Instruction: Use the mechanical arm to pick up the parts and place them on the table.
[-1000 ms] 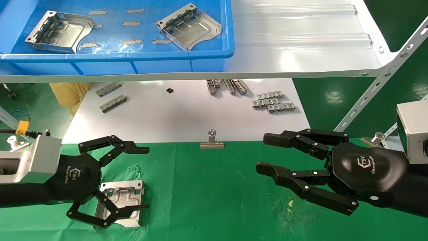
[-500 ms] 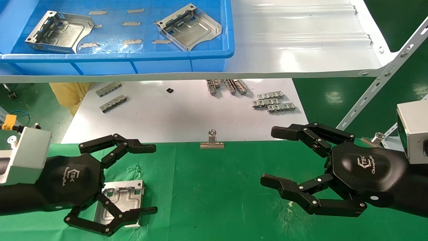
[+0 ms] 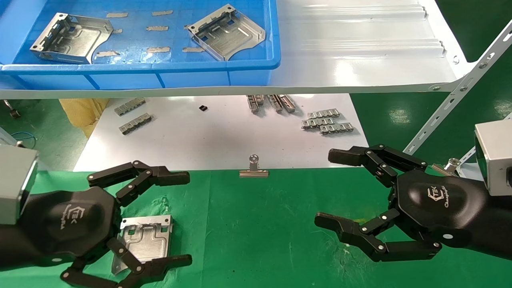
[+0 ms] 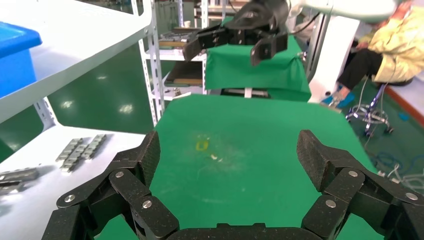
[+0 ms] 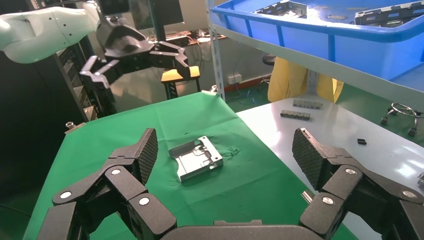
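Left hand (image 3: 136,216) sits low over the near-left part of the green table (image 3: 256,224), fingers spread wide apart, nothing gripped. One bracket (image 3: 145,240) lies flat on the cloth directly under it — seen through the gap between the upper fingers (image 3: 160,177) and the lower ones. In the right wrist view that same bracket (image 5: 195,159) rests alone on the cloth with the left hand (image 5: 131,56) raised above it, not touching (clear air between them).

Right hand (image 3: 360,196) is on the near-right side, well apart from the bracket, fingers also splayed open and empty. Its upper fingers reach over the table's far edge, near the corner of the white board (image 3: 224,136). The left wrist view shows it across the table (image 4: 250,150), hanging above the cloth, holding nothing (image 4: 235,37).

Two more brackets are up in the blue tray (image 3: 140,70) on the white shelf (image 3: 360,52) — one at the tray's left end (image 3: 70,38), one toward its right end (image 3: 226,32), both tilted with flanges up. Small grey strips of tape or similar lie between them (can't tell what exactly).

On the white board: ridged metal strips (image 3: 326,122) in clusters left, centre and right, plus a small black bit (image 3: 203,108). A silver binder clip (image 3: 253,168) stands at the seam between board and cloth, between the two hands.
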